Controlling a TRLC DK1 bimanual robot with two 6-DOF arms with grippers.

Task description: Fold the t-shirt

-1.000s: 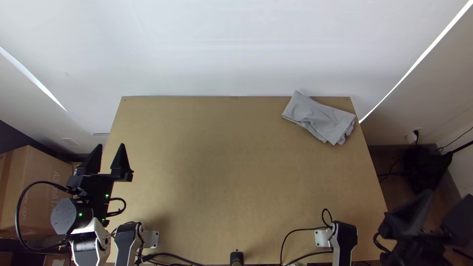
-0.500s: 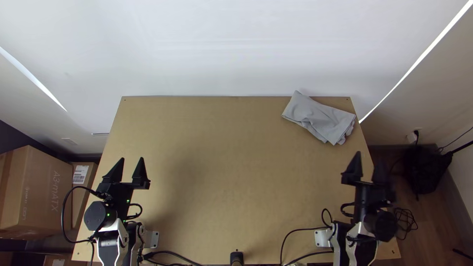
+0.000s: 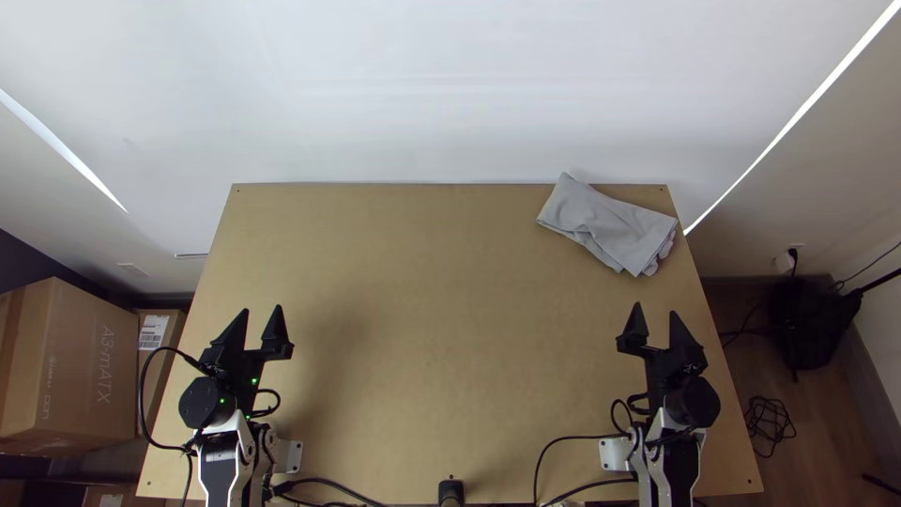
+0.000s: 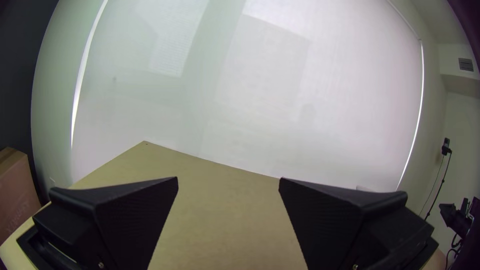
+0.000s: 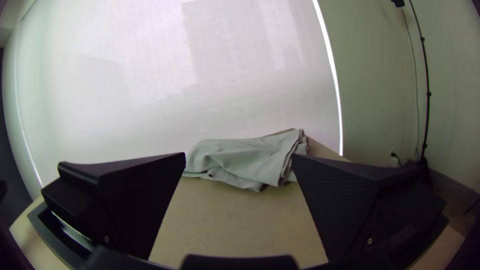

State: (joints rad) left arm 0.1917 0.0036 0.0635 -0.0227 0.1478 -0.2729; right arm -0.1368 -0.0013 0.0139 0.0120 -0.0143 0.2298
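Observation:
The grey t-shirt [image 3: 612, 225] lies as a folded, somewhat rumpled bundle at the table's far right corner. My left gripper [image 3: 262, 321] stands open over the table's left side, far from the cloth. On the right side, my right gripper [image 3: 655, 319] is open, nearer the table's front than the shirt and apart from it. The left wrist view has the left gripper [image 4: 228, 185] with nothing between its wide black fingers. Beyond the parted fingers of the right gripper [image 5: 239, 160] in the right wrist view, the shirt [image 5: 245, 160] shows its stacked layers at one end.
The wooden table [image 3: 441, 282] reaches a pale wall at its far edge. Cardboard boxes [image 3: 75, 366] stand on the floor at the left. Cables [image 3: 563, 441] run along the table's front edge, and a black bag-like thing [image 3: 812, 324] lies on the floor at the right.
The right gripper has come down lower over the table. My left gripper has also come down lower. The shirt has stayed where it was.

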